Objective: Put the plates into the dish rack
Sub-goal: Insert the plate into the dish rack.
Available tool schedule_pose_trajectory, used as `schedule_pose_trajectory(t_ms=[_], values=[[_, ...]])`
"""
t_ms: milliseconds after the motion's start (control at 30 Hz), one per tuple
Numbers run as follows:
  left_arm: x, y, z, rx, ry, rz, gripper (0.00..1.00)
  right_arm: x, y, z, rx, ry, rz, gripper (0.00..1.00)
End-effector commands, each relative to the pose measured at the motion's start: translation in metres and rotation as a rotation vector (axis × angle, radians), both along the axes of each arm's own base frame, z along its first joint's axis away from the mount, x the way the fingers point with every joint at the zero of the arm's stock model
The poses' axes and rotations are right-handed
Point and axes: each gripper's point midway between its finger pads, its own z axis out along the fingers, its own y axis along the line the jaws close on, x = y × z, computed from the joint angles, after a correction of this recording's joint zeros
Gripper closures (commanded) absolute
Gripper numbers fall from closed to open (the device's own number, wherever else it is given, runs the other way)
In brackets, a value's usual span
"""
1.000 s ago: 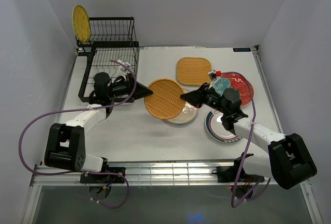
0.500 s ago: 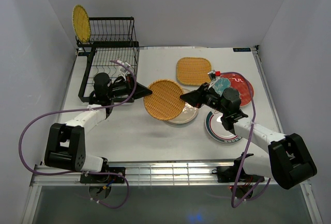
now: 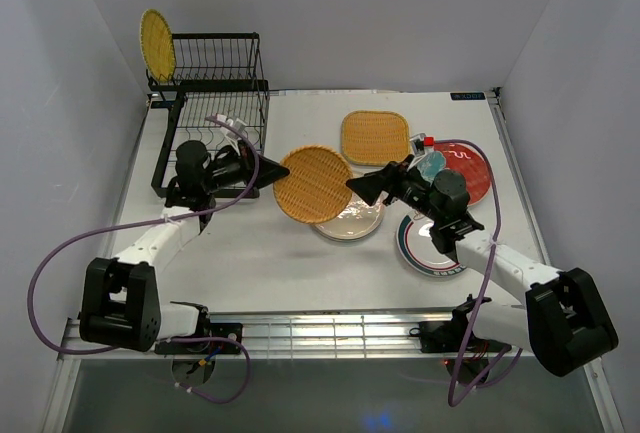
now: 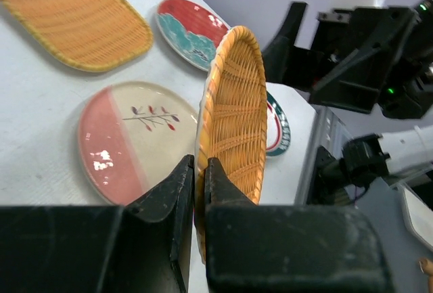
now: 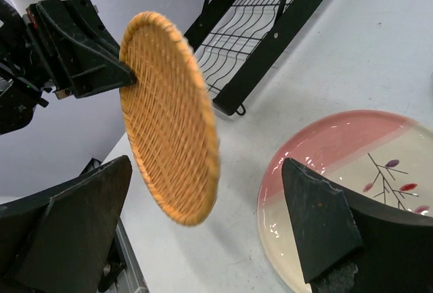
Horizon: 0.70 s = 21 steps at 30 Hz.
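Observation:
My left gripper [image 3: 272, 181] [image 4: 199, 171] is shut on the left rim of a round yellow-orange woven plate [image 3: 315, 185] [image 4: 233, 117] [image 5: 169, 117], held on edge above the table. My right gripper [image 3: 362, 188] [image 5: 206, 164] stands open at the plate's right rim without touching it. The black wire dish rack [image 3: 215, 123] [image 5: 264, 42] sits at the far left, with another round woven plate [image 3: 157, 45] upright at its raised tier. On the table lie a pink-and-white plate [image 3: 350, 221] [image 5: 345, 171], a rounded-square woven plate [image 3: 375, 137], a red-and-teal plate [image 3: 432, 165] and a green-ringed plate [image 3: 425, 245].
White walls close in the table on the left, back and right. The left arm's purple cable [image 3: 240, 143] loops over the rack's lower tray. The right arm [image 4: 358, 56] is just to the right of the held plate.
My right gripper has opened and let go of the woven plate's right rim. The left gripper has closed on it and shifted the plate slightly up and left, toward the rack.

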Motion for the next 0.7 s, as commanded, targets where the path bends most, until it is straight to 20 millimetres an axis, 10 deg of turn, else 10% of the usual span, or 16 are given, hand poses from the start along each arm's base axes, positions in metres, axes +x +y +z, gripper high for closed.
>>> schedule_pose_trajectory(t_ms=[0, 167, 467, 667], values=[[0.03, 0.022, 0.034, 0.038, -0.09, 0.173, 1.0, 0.006, -0.009, 0.015, 0.006, -0.067, -0.077, 0.03], [0.055, 0.05, 0.062, 0.103, -0.126, 0.345, 1.0, 0.007, -0.015, 0.015, 0.005, -0.071, -0.108, 0.04], [0.105, 0.142, 0.199, 0.239, -0.412, 0.909, 1.0, 0.009, -0.02, 0.014, -0.002, -0.063, -0.145, 0.04], [0.128, 0.176, 0.239, 0.343, -0.467, 1.03, 1.0, 0.011, -0.02, 0.011, -0.007, -0.054, -0.148, 0.04]])
